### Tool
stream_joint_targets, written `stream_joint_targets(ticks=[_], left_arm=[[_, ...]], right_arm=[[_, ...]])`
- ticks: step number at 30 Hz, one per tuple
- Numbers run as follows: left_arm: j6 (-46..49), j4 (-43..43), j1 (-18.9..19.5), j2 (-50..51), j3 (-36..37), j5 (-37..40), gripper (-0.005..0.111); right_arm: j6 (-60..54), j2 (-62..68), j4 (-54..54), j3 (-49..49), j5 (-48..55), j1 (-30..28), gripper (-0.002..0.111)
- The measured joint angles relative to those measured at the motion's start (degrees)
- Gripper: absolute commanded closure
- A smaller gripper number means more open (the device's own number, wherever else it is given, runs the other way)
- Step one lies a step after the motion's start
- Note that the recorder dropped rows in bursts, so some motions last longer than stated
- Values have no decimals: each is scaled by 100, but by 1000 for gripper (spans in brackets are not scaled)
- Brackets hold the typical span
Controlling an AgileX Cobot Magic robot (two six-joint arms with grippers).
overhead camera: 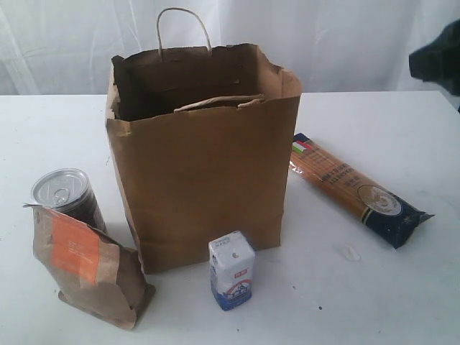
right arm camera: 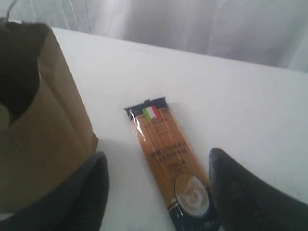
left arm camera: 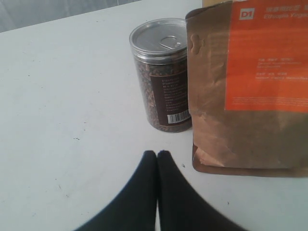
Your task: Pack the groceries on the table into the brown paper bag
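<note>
The brown paper bag [overhead camera: 201,154] stands open and upright mid-table [overhead camera: 65,129], and its wall also fills one side of the right wrist view [right arm camera: 43,144]. A silver-topped can [overhead camera: 65,194] and a kraft pouch with an orange label [overhead camera: 86,262] stand to the bag's left. In the left wrist view the can [left arm camera: 161,77] and the pouch [left arm camera: 245,91] stand just past my left gripper [left arm camera: 156,154], which is shut and empty. A white-blue carton [overhead camera: 231,269] stands in front of the bag. The spaghetti packet [overhead camera: 356,188] lies flat to its right. My right gripper [right arm camera: 158,156] hangs open over the packet [right arm camera: 166,154], holding nothing.
A white curtain [overhead camera: 323,36] hangs behind the table. A dark part of the right arm [overhead camera: 438,61] shows at the upper right edge of the exterior view. A small pale scrap [overhead camera: 351,252] lies on the table near the packet.
</note>
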Motion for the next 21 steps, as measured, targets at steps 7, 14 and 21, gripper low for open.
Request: stream_joint_targets(ticks=[7, 14, 21], left_arm=[[0, 0, 0, 0, 0, 0, 107], [0, 0, 0, 0, 0, 0, 107], [0, 0, 0, 0, 0, 0, 107]], right_arm=[[0, -15, 340, 877, 33, -24, 51], [-48, 79, 434, 1646, -238, -24, 51], [-58, 184, 445, 2035, -534, -24, 51]])
